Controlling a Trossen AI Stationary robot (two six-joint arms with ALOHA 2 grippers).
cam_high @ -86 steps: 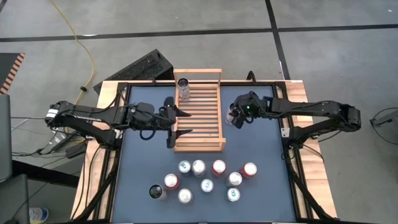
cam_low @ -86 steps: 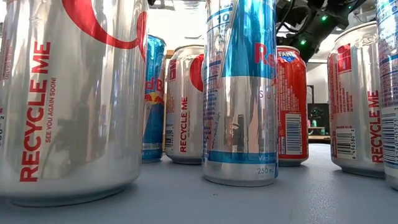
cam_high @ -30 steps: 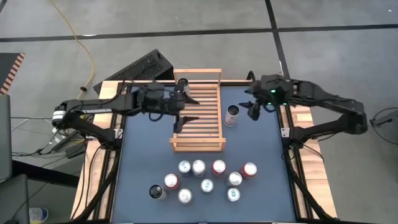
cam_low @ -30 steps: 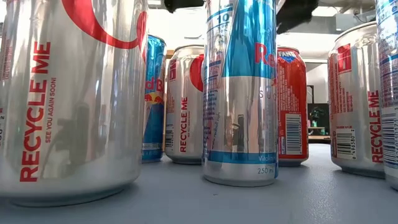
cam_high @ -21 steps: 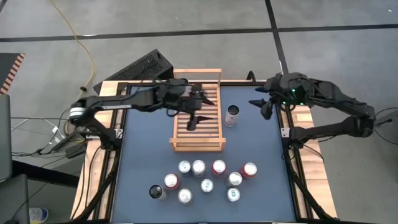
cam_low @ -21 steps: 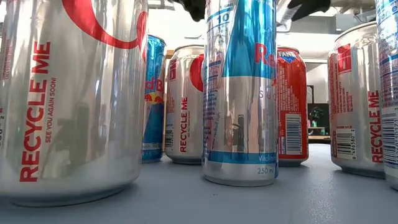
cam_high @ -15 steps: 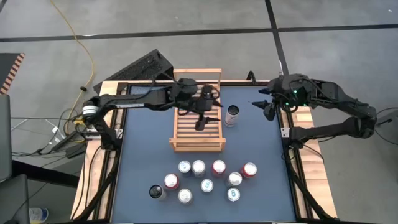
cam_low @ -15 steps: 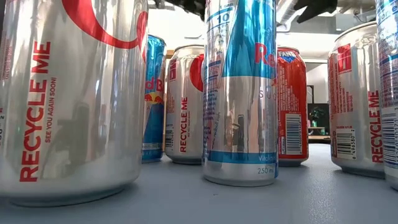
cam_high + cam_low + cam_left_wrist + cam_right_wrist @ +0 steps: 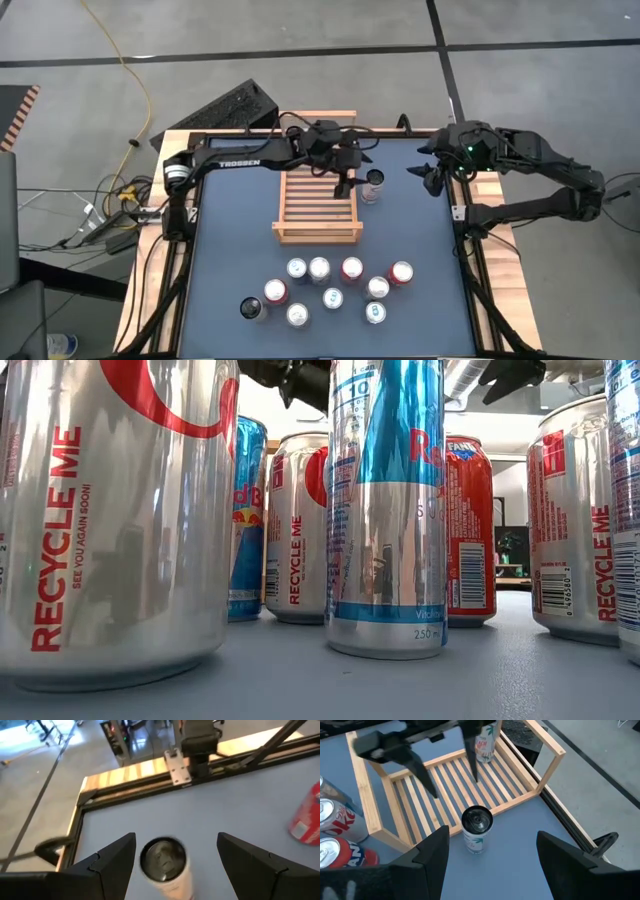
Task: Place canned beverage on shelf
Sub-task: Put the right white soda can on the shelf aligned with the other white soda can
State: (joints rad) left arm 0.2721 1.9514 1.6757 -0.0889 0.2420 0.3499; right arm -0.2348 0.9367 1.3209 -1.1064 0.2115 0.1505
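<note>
A silver can (image 9: 374,185) stands upright on its base on the blue table, just right of the light-wood slatted shelf (image 9: 316,205). My left gripper (image 9: 352,170) is open above the shelf's right edge. In the left wrist view its fingers stand either side of the can's top (image 9: 162,860) without touching it. My right gripper (image 9: 428,172) is open and empty, right of the can, which also shows in the right wrist view (image 9: 476,827). Another can (image 9: 485,744) stands upright on the shelf's slats at its far left corner.
Several cans (image 9: 335,285) stand in a cluster near the table's front edge and fill the low view (image 9: 385,510). The table's black frame rail (image 9: 455,190) runs close behind my right gripper. Open blue table top lies between the shelf and the cluster.
My left gripper has swung from the shelf's left side across the slats toward the table's right edge, turning as it went, and now stands over the can beside the shelf. My right gripper has drawn back a little toward the table's right edge, staying open. The can has not moved.
</note>
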